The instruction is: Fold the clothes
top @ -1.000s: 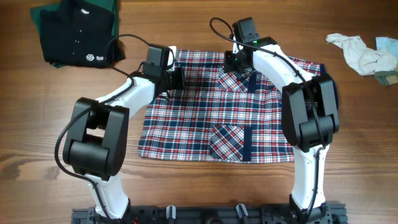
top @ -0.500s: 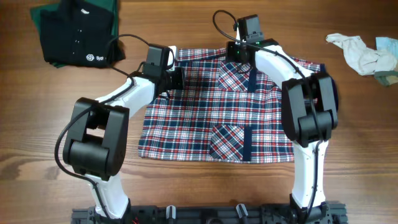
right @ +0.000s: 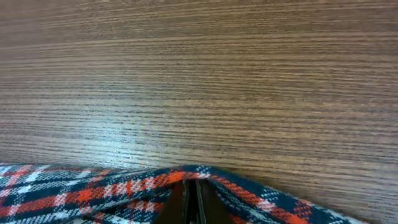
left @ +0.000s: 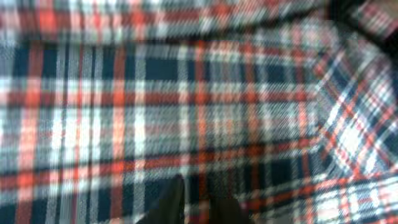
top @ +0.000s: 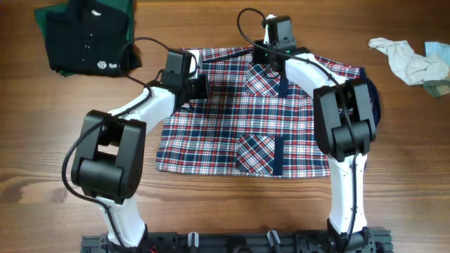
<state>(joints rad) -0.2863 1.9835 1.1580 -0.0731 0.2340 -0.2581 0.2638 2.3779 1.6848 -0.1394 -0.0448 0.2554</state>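
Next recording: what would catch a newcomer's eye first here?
A large plaid shirt lies spread across the table, both arms reaching over it. The right gripper is shut on its far edge, pinching up a ridge; the left gripper sits low over the cloth near its far left corner.

plaid shirt [top: 232, 119]: red, white, navy checks, dark navy trim. garment [top: 81, 39]: black, white logo, green beneath. cloth [top: 408, 60]: off-white, pale green. table [top: 42, 154]: brown woodgrain.
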